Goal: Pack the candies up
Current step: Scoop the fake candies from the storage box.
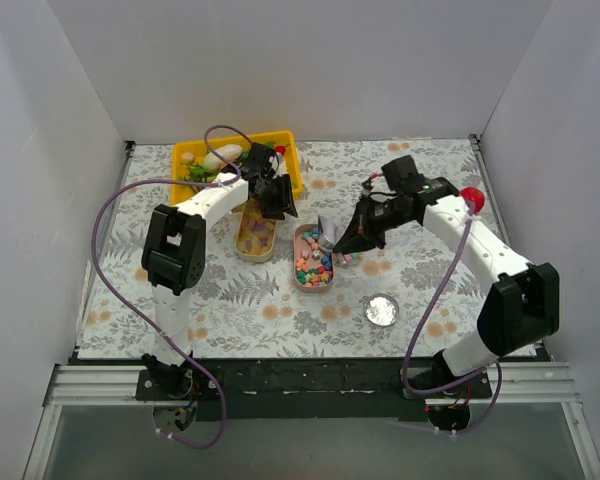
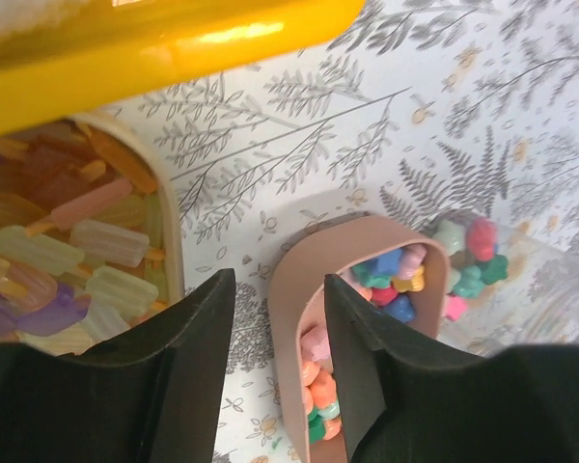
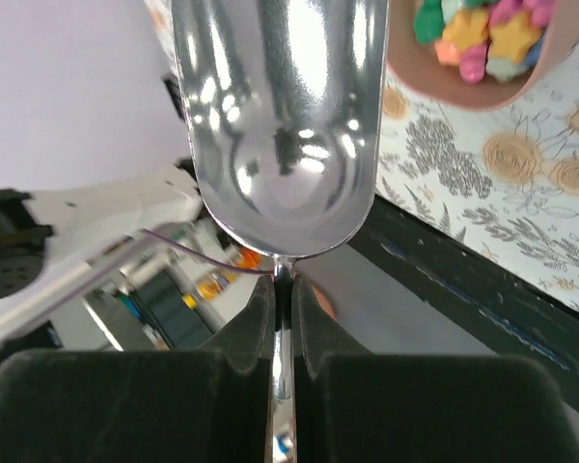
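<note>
While right pincer (image 3: 284, 328) clamps metal scoop (image 3: 280, 116) beside candies (image 3: 473, 39), left pincer (image 2: 278, 299) gapes empty, yellow tray (image 2: 174, 43) just beyond

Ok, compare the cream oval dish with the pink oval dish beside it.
The cream oval dish holds pale translucent candies; the pink oval dish holds bright opaque candies. The cream dish sits closer to the yellow tray than the pink dish. Both are open ovals holding candies.

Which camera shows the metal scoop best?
The right wrist view: the scoop fills the frame, its handle clamped in the right gripper. The top view shows only a small grey sliver; the left wrist view shows none clearly.
</note>
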